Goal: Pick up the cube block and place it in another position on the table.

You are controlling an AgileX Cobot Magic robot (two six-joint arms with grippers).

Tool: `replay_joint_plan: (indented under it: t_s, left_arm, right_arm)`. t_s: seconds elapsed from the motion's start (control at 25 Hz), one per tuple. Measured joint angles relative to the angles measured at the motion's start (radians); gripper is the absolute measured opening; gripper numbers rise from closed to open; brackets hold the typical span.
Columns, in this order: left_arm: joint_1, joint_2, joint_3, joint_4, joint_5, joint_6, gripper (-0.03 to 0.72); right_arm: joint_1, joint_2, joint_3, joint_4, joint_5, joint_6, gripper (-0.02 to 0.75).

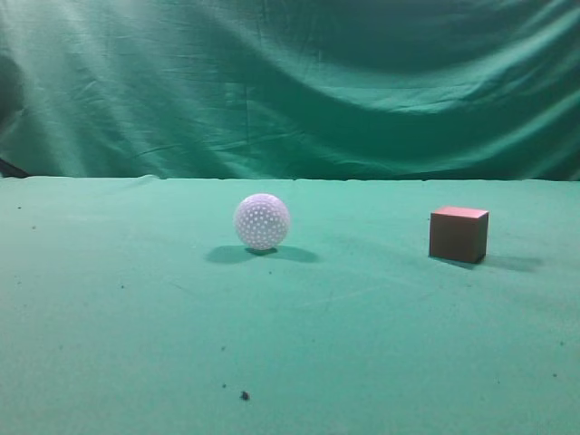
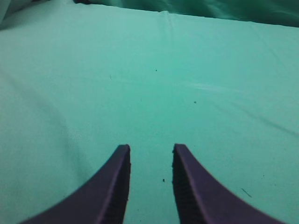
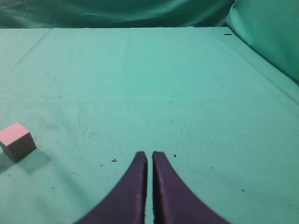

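Note:
The cube block (image 1: pixel 459 234) is reddish-brown with a pinkish top and sits on the green table (image 1: pixel 136 317) at the right. It also shows in the right wrist view (image 3: pixel 17 141) at the far left, well apart from my right gripper (image 3: pixel 150 155), which is shut and empty above bare cloth. My left gripper (image 2: pixel 151 148) is open and empty over bare table; the cube does not show in its view. Neither gripper shows in the exterior view.
A white dimpled ball (image 1: pixel 262 221) rests near the table's middle, left of the cube. A wrinkled green curtain (image 1: pixel 290 82) hangs behind the table. Dark specks (image 1: pixel 244 395) lie on the cloth near the front.

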Motion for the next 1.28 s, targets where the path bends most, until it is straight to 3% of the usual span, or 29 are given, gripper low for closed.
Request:
replay_joint_plan:
  t_s: [0.84,0.96,1.12,1.2,1.28]
  left_arm:
    - [0.000,0.000,0.000,0.000,0.000,0.000,0.262]
    - [0.000,0.000,0.000,0.000,0.000,0.000,0.262]
    - [0.000,0.000,0.000,0.000,0.000,0.000,0.262]
    - [0.000,0.000,0.000,0.000,0.000,0.000,0.262]
    - [0.000,0.000,0.000,0.000,0.000,0.000,0.262]
  right_arm:
    - [0.000,0.000,0.001,-0.004,-0.017,-0.025,0.000]
    - [0.000,0.000,0.003,0.057,-0.152,-0.032,0.000]
    - [0.000,0.000,0.003,0.265,-0.469,-0.036,0.000]
    - [0.000,0.000,0.003,0.307,-0.613,-0.036,0.000]
    - [0.000,0.000,-0.001,0.315,-0.661,-0.044,0.000]
